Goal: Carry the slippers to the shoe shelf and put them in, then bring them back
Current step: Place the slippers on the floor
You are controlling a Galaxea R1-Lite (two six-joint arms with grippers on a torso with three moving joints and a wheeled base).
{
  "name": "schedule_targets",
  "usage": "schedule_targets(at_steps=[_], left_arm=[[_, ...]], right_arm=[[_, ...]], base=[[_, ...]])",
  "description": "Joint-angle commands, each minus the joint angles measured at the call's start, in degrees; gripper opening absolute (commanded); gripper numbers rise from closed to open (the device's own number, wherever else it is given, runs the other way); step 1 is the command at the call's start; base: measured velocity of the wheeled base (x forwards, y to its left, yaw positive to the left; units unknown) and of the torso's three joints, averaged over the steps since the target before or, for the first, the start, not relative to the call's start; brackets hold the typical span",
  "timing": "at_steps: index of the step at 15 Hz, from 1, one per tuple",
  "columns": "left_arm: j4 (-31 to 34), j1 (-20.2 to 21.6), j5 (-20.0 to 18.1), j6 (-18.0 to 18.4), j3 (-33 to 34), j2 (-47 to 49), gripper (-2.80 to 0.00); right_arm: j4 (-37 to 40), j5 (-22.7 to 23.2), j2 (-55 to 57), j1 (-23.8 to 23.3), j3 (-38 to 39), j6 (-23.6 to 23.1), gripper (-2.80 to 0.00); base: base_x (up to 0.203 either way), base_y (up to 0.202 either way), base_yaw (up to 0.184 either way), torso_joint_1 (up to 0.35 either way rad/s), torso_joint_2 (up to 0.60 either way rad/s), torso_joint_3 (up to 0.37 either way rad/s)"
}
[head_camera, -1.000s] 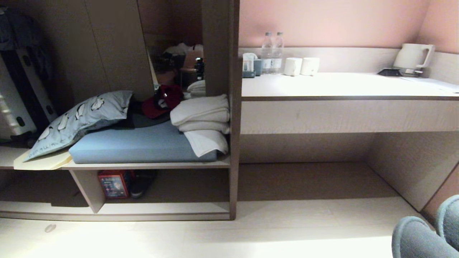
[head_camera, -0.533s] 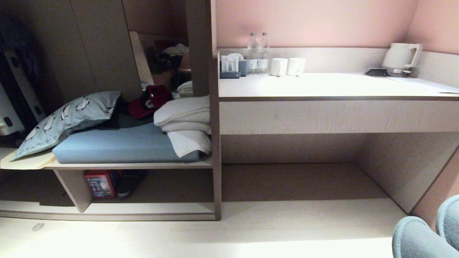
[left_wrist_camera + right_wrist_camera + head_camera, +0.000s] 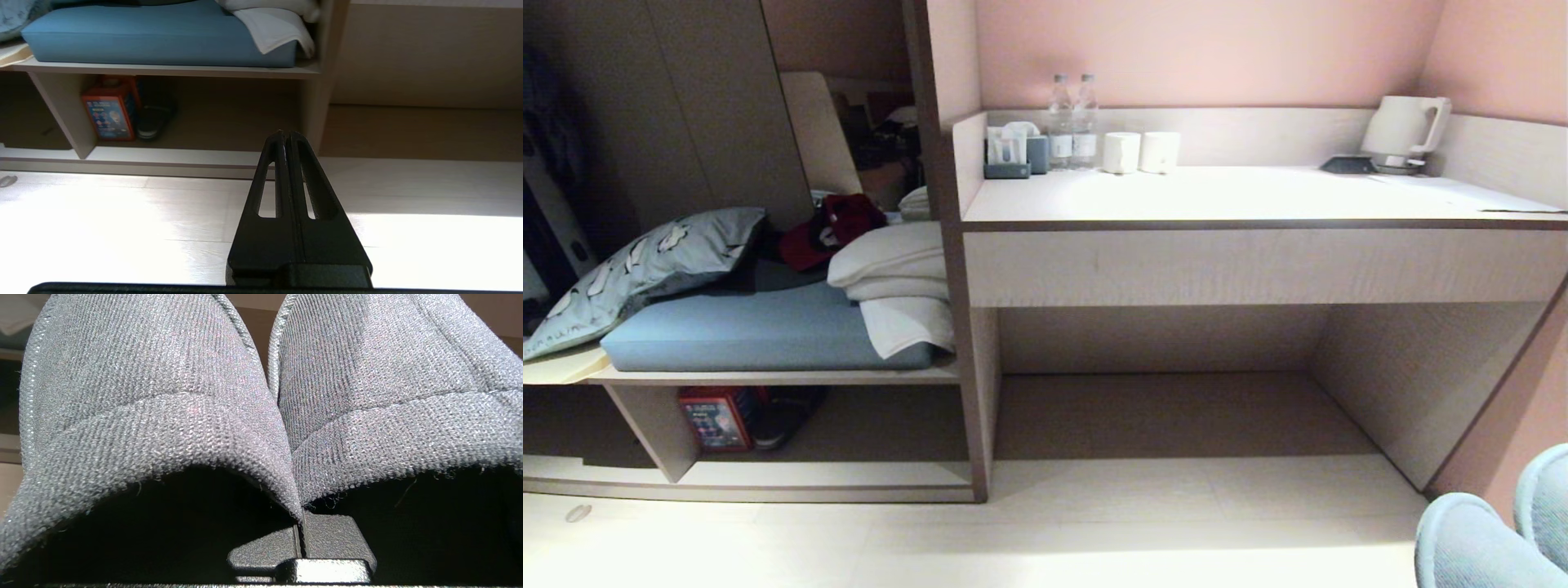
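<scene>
Slippers (image 3: 261, 396) fill right wrist view, right pincer (image 3: 300, 539) clamping them; head view crops toes. Left pincer (image 3: 284, 136) closed, empty, facing shoe shelf (image 3: 163, 157).

White kettle (image 3: 1402, 128) on desk (image 3: 1258, 200); folded towels (image 3: 894, 282) on blue cushion (image 3: 752, 335)

Two blue-grey knitted fabric slippers (image 3: 261, 388) with rounded closed toes fill nearly the whole right wrist view, side by side with their inner edges touching. Their dark openings face the camera. The black right gripper (image 3: 300, 535) pinches the adjoining edges between its closed fingers. Behind the toes, slivers of brown board and pale wood show.
</scene>
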Motion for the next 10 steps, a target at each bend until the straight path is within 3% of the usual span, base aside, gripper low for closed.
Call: schedule_targets(at_steps=[1, 5, 10], left_arm=[[-0.01, 0.0, 0.03, -0.06, 0.0, 0.05, -2.8], [-0.01, 0.0, 0.03, -0.06, 0.0, 0.05, -2.8], [-0.01, 0.0, 0.03, -0.06, 0.0, 0.05, -2.8]], right_arm=[[0.02, 0.04, 0.07, -0.02, 0.01, -0.06, -2.8], [0.02, 0.04, 0.07, -0.02, 0.01, -0.06, -2.8], [0.02, 0.04, 0.07, 0.06, 0.01, -0.06, -2.8]], base=[[0.0, -0.202, 0.003, 0.004, 0.01, 0.002], [0.0, -0.168, 0.001, 0.003, 0.0, 0.002], [0.0, -0.011, 0.001, 0.001, 0.0, 0.0]])
